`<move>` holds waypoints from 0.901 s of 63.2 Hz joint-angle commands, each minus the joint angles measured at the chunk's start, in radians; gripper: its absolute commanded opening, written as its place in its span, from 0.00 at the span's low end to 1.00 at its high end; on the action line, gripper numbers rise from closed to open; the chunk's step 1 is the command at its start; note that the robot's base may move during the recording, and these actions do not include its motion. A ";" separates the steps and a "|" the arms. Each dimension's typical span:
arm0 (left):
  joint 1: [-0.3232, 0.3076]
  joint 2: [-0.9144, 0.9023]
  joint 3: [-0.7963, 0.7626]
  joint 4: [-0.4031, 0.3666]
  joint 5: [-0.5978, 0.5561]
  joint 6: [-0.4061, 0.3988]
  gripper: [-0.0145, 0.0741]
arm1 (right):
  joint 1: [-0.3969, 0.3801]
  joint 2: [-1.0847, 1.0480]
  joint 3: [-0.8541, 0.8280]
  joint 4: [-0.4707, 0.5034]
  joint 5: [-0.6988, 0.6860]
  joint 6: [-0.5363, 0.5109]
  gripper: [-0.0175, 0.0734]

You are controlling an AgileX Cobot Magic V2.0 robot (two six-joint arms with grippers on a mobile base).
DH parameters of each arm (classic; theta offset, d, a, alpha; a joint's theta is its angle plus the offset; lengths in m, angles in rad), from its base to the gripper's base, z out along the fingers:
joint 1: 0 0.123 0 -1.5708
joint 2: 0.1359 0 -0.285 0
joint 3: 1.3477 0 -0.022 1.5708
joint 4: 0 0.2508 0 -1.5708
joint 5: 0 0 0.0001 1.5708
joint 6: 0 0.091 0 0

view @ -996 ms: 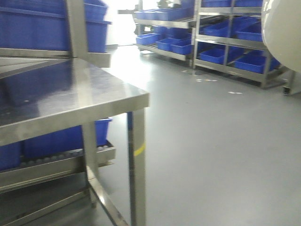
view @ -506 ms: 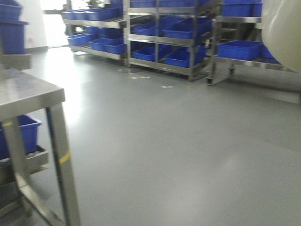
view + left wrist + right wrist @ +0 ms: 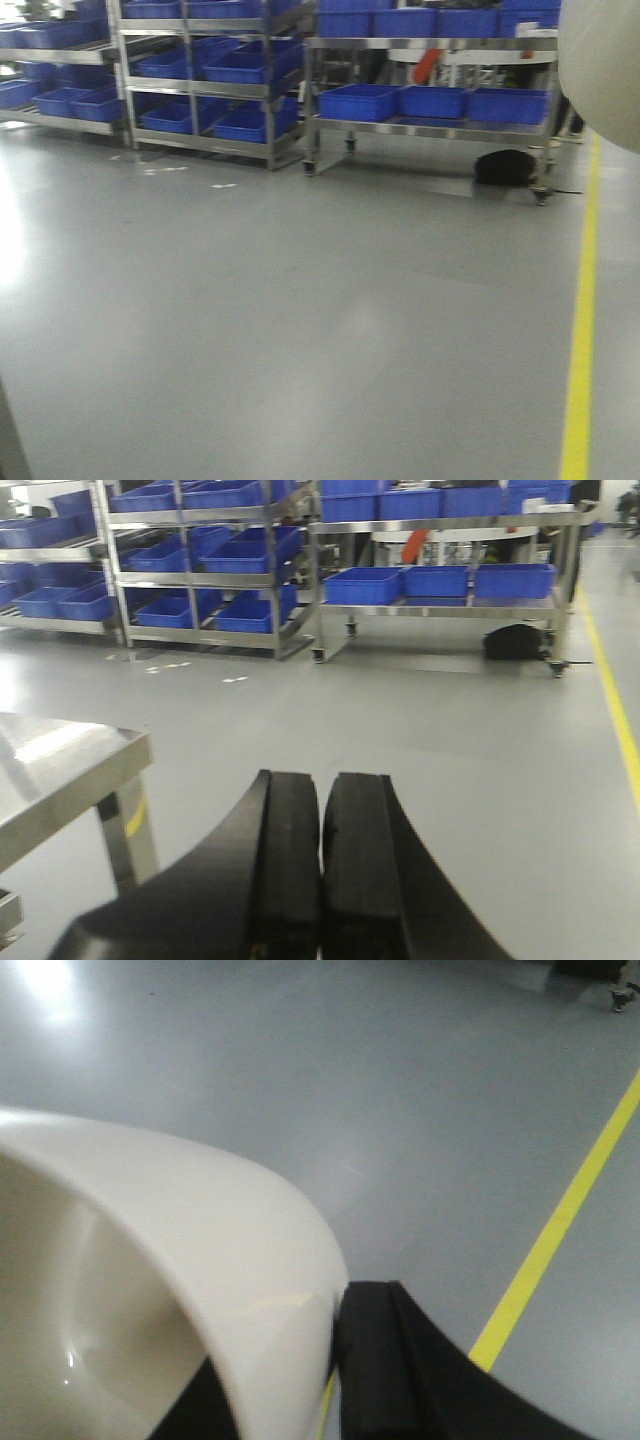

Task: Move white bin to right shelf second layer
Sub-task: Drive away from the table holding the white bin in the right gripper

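Where a steel table's (image 3: 60, 765) corner juts in at the left of the left wrist view, we see our left gripper (image 3: 322, 850) near it, its two black fingers (image 3: 285, 850) pressed together with nothing between them. Beyond, across the grey floor (image 3: 300, 330), we see steel racks (image 3: 430, 127) loaded with blue crates (image 3: 357, 102), and a dark shape (image 3: 504, 166) lying under the right-hand rack. Farther right, the white bin (image 3: 605, 70) hangs in the upper corner of the front view, off the floor. We find our right gripper (image 3: 285, 1380) clamped on its rim, one black finger (image 3: 385, 1370) against the outer wall. A yellow line (image 3: 580, 330) runs along the floor at the far right.
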 commanded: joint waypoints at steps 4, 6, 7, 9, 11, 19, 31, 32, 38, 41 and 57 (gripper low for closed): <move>-0.006 -0.014 0.037 -0.005 -0.084 -0.004 0.26 | -0.007 -0.003 -0.033 0.002 -0.105 -0.002 0.26; -0.006 -0.014 0.037 -0.005 -0.084 -0.004 0.26 | -0.007 -0.003 -0.033 0.002 -0.105 -0.002 0.26; -0.006 -0.014 0.037 -0.005 -0.084 -0.004 0.26 | -0.007 -0.003 -0.033 0.002 -0.105 -0.002 0.26; -0.006 -0.014 0.037 -0.005 -0.084 -0.004 0.26 | -0.007 -0.003 -0.033 0.002 -0.105 -0.002 0.26; -0.006 -0.014 0.037 -0.005 -0.084 -0.004 0.26 | -0.007 -0.003 -0.033 0.002 -0.105 -0.002 0.26; -0.006 -0.014 0.037 -0.005 -0.084 -0.004 0.26 | -0.007 -0.003 -0.033 0.002 -0.105 -0.002 0.26; -0.006 -0.014 0.037 -0.005 -0.084 -0.004 0.26 | -0.007 -0.003 -0.033 0.002 -0.105 -0.002 0.26; -0.006 -0.014 0.037 -0.005 -0.084 -0.004 0.26 | -0.007 -0.003 -0.033 0.002 -0.105 -0.002 0.26; -0.006 -0.014 0.037 -0.005 -0.084 -0.004 0.26 | -0.007 -0.003 -0.033 0.002 -0.104 -0.002 0.26; -0.006 -0.014 0.037 -0.005 -0.084 -0.004 0.26 | -0.007 -0.003 -0.033 0.002 -0.104 -0.002 0.26; -0.006 -0.014 0.037 -0.005 -0.084 -0.004 0.26 | -0.007 -0.003 -0.033 0.002 -0.104 -0.002 0.26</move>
